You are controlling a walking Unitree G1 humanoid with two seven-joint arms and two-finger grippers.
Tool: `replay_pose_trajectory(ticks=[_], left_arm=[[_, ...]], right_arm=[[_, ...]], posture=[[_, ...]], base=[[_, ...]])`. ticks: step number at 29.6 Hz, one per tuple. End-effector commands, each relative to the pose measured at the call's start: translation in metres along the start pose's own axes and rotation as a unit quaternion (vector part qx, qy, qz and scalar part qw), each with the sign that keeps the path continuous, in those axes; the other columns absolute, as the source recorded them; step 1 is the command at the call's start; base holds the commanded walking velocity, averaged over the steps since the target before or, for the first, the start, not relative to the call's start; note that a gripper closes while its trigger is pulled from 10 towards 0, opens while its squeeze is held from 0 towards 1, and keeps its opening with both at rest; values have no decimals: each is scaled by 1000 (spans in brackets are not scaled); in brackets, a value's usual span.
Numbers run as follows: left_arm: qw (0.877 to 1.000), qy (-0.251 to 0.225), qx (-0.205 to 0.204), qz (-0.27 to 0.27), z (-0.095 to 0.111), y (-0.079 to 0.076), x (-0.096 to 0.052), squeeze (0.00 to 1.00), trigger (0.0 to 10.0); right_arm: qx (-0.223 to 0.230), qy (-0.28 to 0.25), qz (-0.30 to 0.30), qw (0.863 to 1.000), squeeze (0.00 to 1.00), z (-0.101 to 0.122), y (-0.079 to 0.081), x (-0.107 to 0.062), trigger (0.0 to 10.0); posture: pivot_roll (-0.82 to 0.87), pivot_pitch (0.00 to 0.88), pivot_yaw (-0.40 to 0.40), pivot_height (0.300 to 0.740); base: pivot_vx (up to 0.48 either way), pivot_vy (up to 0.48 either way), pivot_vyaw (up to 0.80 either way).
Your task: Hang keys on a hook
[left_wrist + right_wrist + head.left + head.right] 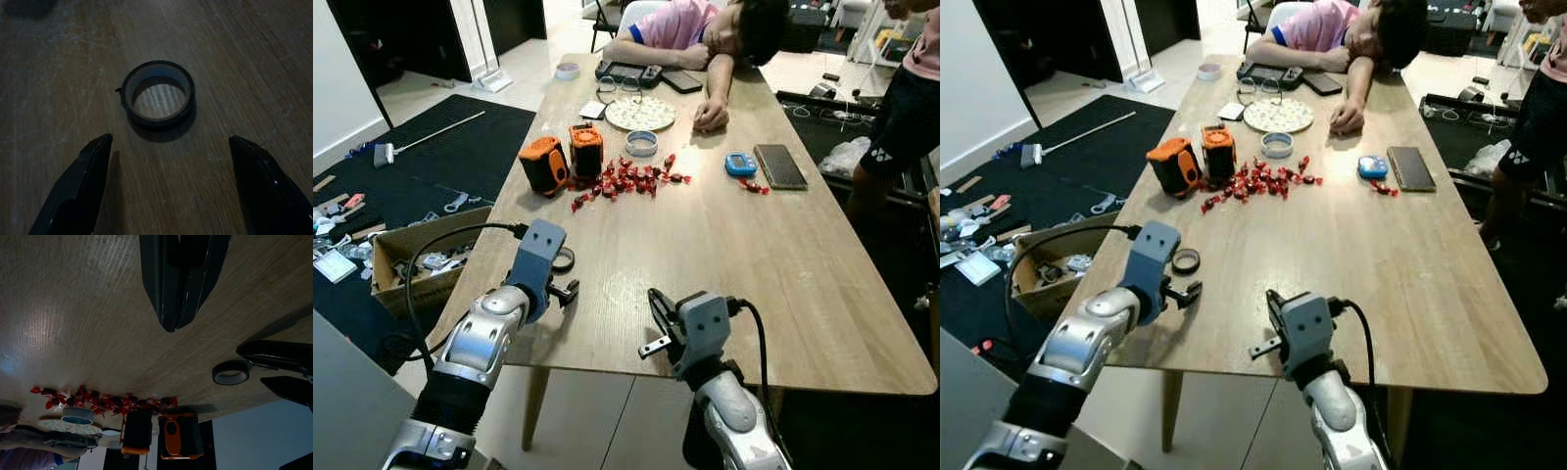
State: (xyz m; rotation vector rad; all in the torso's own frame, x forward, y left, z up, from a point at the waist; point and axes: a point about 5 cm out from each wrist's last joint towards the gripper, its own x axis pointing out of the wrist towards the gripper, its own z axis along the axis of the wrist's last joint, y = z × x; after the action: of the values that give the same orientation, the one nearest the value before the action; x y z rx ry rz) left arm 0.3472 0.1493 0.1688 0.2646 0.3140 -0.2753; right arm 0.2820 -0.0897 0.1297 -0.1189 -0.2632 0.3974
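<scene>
So the table [754,255] is my landmark: no keys or hook can be made out on it, so I judge I'm searching. My left gripper [168,183] hangs wide open and empty by the tape roll [158,94] near the front edge; my right gripper [176,308], pressed closed on nothing, sits beside it.

Left pincer [168,161] hovers low with fingers spread wide; right pincer [172,325] pressed closed.

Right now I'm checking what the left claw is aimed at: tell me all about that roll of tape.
The roll of tape is a small, dark ring with a paler inner core. It lies flat on the wooden table, hole up, near the edge. The left claw hovers open, one finger to each side. Nothing touches it but the table.
</scene>
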Motion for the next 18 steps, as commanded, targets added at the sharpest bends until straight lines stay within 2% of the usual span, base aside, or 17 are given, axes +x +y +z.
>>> replay_pose_trajectory(ticks=[1,2,3,7,8,9,10,14,18], left_arm=[[1000,6,-10,-5,-4,-4,-1,0,8196],[1000,3,-10,-7,-2,-5,-1,0,8235],[1000,1,-13,-8,-1,-8,0,0,7608],[1000,0,-22,-11,-1,-16,2,0,7961],[999,5,-38,-13,-2,-20,4,0,10000],[998,13,-65,-13,-4,-26,9,0,10000],[997,15,-76,-11,-5,-28,11,0,10000],[996,16,-85,-8,-4,-29,14,0,10000],[992,6,-122,34,-3,-20,23,0,10000]], right_arm=[[3,8,3,1000,0,-2,1,0,10000],[3,8,3,1000,0,-2,1,0,10000],[3,8,4,1000,0,-2,1,1,10000],[4,8,6,1000,0,-3,2,1,10000],[5,8,7,1000,0,-3,3,1,10000],[5,8,8,1000,0,-3,4,1,10000],[6,8,8,1000,0,-2,4,1,10000],[6,8,8,1000,0,-2,4,1,10000],[8,9,7,1000,0,-3,5,-2,10000]], posture=[[161,204,17,740],[161,203,16,740],[162,201,15,740],[163,201,13,740],[162,202,14,740],[160,204,15,740],[158,209,17,740],[155,214,18,740],[147,222,21,740]], base=[[0,0,0],[0,0,0],[0,0,0],[0,0,0],[0,0,0],[0,0,0],[0,0,0],[0,0,0],[0,0,0]])
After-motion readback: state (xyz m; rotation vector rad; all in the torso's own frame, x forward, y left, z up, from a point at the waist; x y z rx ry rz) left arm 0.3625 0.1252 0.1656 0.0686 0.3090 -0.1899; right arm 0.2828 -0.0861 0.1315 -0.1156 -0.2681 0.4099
